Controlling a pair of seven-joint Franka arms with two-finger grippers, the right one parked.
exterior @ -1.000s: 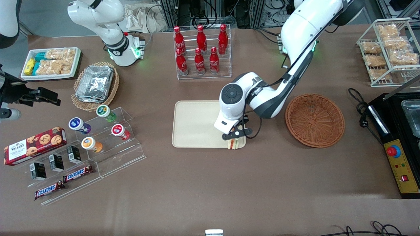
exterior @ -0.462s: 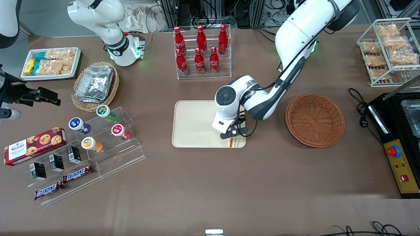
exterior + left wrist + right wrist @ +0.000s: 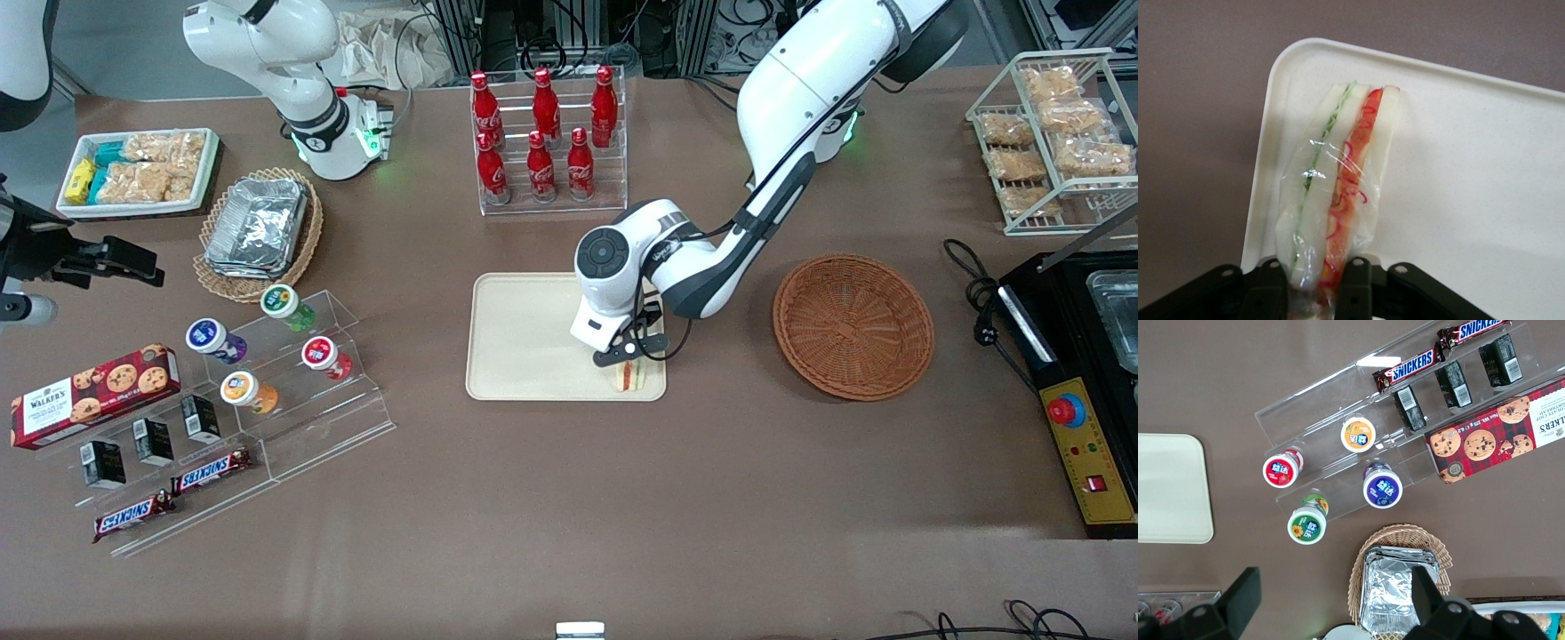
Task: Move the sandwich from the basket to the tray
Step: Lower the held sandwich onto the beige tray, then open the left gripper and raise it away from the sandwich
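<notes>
Front view first: nearest the camera, the sandwich (image 3: 629,376) is seen standing on edge at the tray (image 3: 524,338) corner closest to the basket (image 3: 853,324), with the gripper (image 3: 629,354) directly above it. In the left wrist view the jaws are shown closed on the wrapped wedge (image 3: 1338,193), its clear film pinched between the black fingers (image 3: 1353,287), and its filling edge lies just beside the tray's rim (image 3: 1265,167). The main risk is judged to be release in this spot: a wedge let go on its narrow edge could topple over the low rim onto the tabletop (image 3: 622,498). The film could also cling to the fingers and be dragged as the arm lifts. Farther back, the basket sits empty, well apart from the tray.
</notes>
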